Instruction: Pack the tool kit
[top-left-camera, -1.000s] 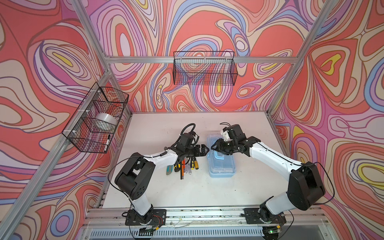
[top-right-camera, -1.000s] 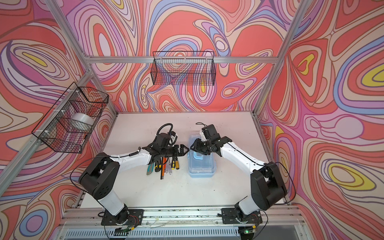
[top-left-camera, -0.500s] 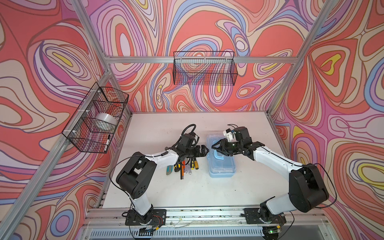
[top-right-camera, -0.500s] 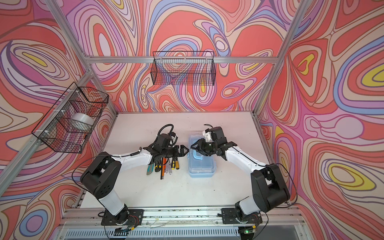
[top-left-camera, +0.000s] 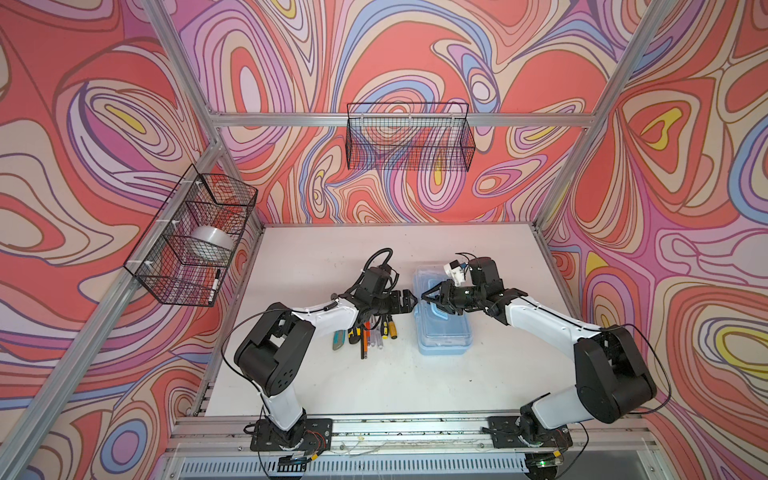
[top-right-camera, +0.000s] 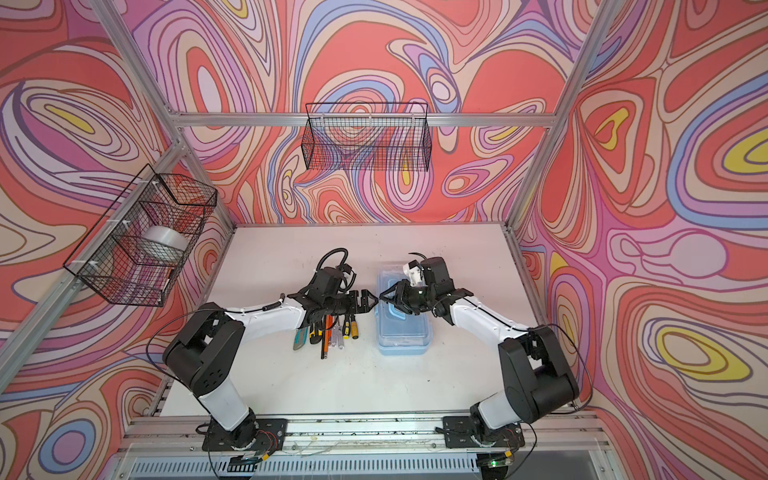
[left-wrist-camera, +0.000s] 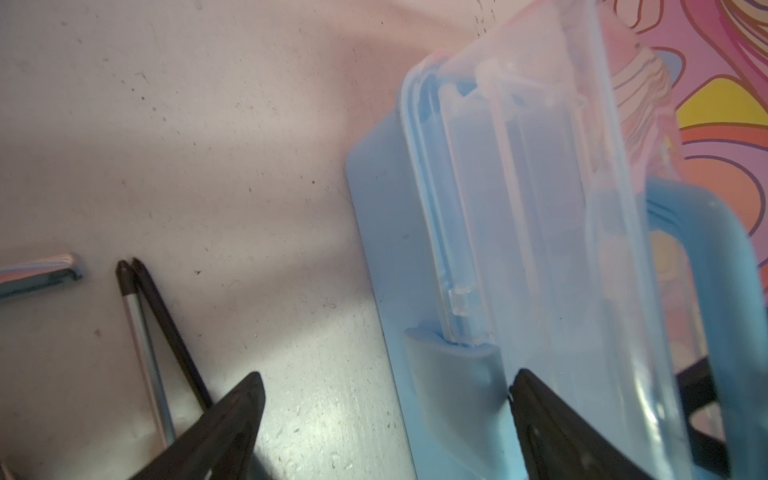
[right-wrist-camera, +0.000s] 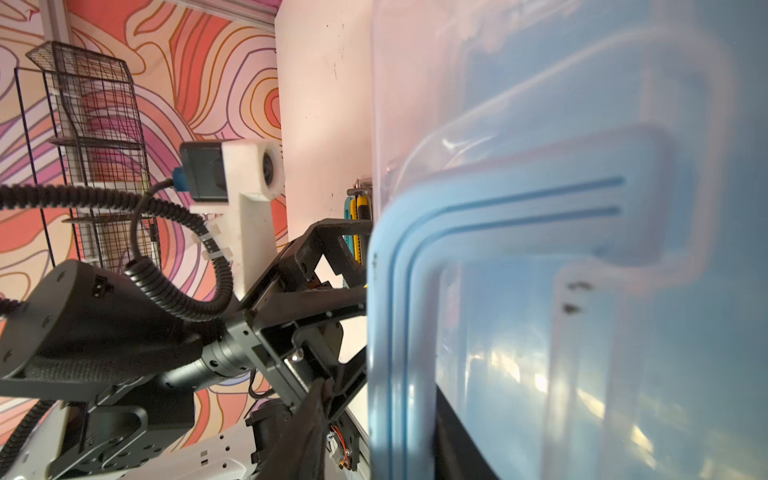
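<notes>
Squeeze just begun at right gripper (top-left-camera: 431, 306), astraddle blue handle (right-wrist-camera: 399, 311) of tool kit (top-left-camera: 444, 336), mid-table, right of loose tools (top-left-camera: 370, 332) — could not tell whether clamped yet. Found left gripper (top-left-camera: 410, 300) spread wide at kit's left edge. Looked like prelude to opening; nothing seemingly packed.

White table (top-left-camera: 332, 249) fills the lower middle of both top views. Light-blue tool kit (top-left-camera: 444, 338) sits right of centre; just left, a row of tools (top-left-camera: 368, 334): screwdrivers, knives, perhaps pencils.
</notes>
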